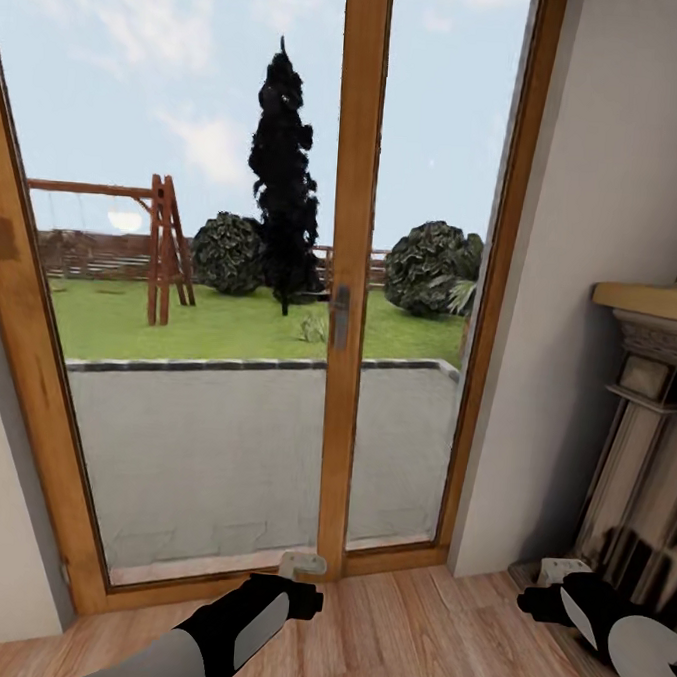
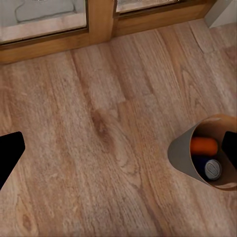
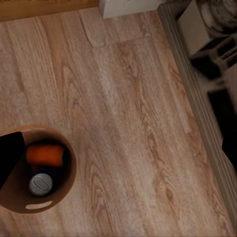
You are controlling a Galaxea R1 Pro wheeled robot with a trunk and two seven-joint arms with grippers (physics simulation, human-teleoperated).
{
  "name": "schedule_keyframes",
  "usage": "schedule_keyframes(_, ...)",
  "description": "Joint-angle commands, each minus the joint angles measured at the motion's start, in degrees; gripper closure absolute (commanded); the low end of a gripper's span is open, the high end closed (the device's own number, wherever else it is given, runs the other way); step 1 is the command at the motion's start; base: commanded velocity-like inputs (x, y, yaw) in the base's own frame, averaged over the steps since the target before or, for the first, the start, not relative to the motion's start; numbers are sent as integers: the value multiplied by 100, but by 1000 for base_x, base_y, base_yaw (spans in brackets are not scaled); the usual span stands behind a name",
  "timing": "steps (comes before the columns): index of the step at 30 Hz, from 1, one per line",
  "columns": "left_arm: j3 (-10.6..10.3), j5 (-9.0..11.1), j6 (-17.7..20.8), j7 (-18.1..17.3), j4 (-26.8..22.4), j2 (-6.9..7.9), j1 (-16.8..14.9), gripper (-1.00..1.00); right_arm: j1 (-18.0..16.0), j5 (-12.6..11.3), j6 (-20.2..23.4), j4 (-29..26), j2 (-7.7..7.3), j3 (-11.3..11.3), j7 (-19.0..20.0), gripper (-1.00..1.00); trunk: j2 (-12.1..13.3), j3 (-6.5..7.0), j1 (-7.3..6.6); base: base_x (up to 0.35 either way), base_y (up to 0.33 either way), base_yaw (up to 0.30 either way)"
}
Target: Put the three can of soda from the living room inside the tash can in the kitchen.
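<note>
Wooden floor [image 2: 98, 128] under me carries the tash can [image 2: 180, 153] at lower right of my left wrist frame, cans [image 3: 43, 154] already inside, so I should recount them slowly; my jaws' spread I cannot tell.

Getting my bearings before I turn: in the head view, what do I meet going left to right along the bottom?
Left wall → left tool → glass door's centre post → right wall → right tool → fireplace surround.
</note>
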Motion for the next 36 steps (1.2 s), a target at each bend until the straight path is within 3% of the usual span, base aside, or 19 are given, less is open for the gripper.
schedule_keyframes(1,0,1,-1,0,0,0,0,-100,0,0,0,0,0,0,0,-100,42,18,-23,0,0,0)
schedule_keyframes(36,0,2,-8,0,29,0,0,-100,1,5,0,23,32,19,-6,-100,1445,647,-791,0,0,0)
